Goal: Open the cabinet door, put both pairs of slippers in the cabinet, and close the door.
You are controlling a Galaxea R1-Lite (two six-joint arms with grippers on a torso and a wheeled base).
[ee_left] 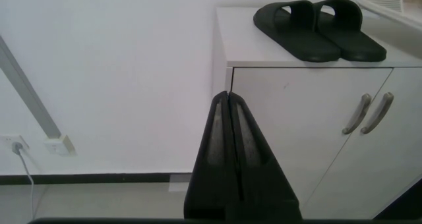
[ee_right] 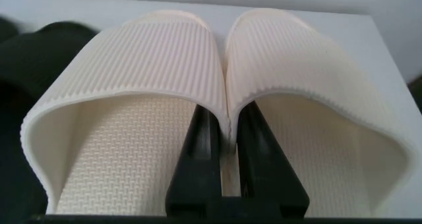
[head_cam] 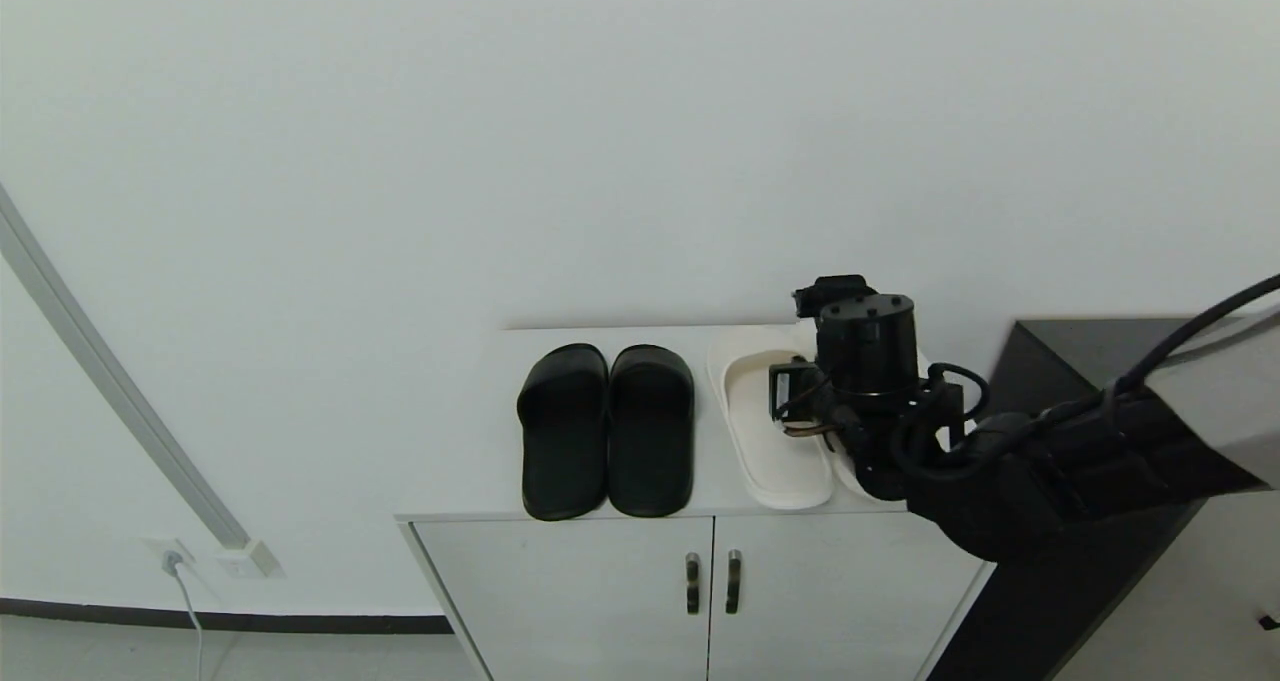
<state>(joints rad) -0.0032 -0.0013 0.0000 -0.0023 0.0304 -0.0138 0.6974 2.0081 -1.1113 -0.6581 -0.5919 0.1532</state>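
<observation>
**Inspection: right jaws clamped on white slippers, cabinet doors shut**

You will find the cabinet (head_cam: 470,461) standing against the wall with both doors (head_cam: 580,601) closed and the two handles (head_cam: 692,582) side by side at the centre seam.

The two pairs sit on its top. The black slippers (head_cam: 620,431) lie together on the left half, touching each other. The white slippers (head_cam: 770,431) lie just beside them on the right half.

Your right gripper (ee_right: 227,145) is at the white slippers. One finger sits inside each slipper, and the jaws are closed on the two adjoining strap walls pinched between them.

Your left gripper (ee_left: 229,102) hangs low in front of the cabinet's left front corner. Its jaws are pressed fully together and hold nothing. It is apart from the doors and handles.
</observation>
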